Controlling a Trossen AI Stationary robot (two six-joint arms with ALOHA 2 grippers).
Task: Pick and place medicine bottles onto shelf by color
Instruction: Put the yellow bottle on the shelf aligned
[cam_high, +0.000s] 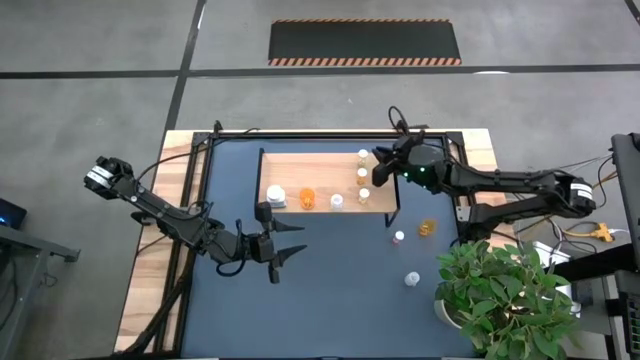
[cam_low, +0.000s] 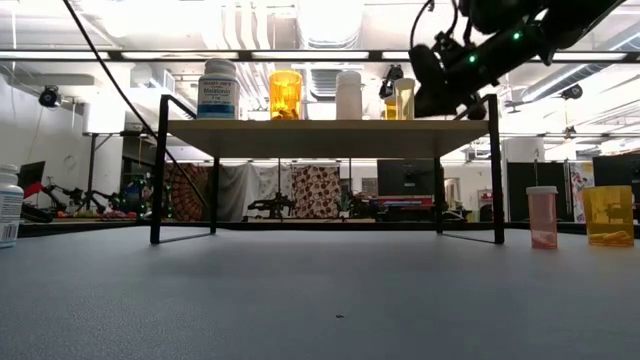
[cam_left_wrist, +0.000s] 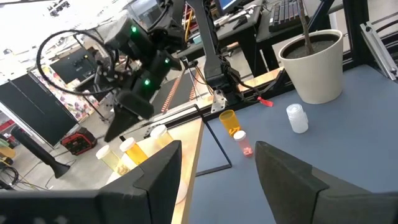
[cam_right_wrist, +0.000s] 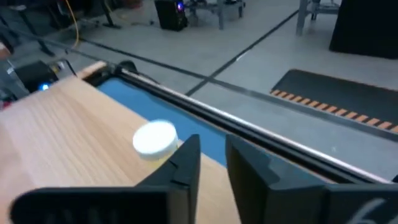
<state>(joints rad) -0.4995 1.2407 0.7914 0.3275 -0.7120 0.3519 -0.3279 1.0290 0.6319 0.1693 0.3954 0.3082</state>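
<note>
Dark blue tabletop (cam_high: 330, 290) up close, a potted plant (cam_high: 500, 295) at its near right corner, three bottles loose beside it — white (cam_high: 411, 278), pink (cam_high: 399, 237), amber (cam_high: 428, 228). Left gripper (cam_high: 290, 243) hovers before the shelf (cam_high: 300, 170), fingers apart, empty. On the board stand more bottles; the right gripper (cam_high: 378, 165) is over its right end, fingers nearly together beside a white-capped bottle (cam_right_wrist: 155, 138), gripping nothing. Beyond — grey floor and a striped black mat (cam_high: 365, 42).

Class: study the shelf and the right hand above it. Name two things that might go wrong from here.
1. The right hand hangs just beside bottles packed at the shelf's right end; it may topple one.
2. The white-capped bottle stands near the shelf's edge, so a nudge might send it onto the table.
</note>
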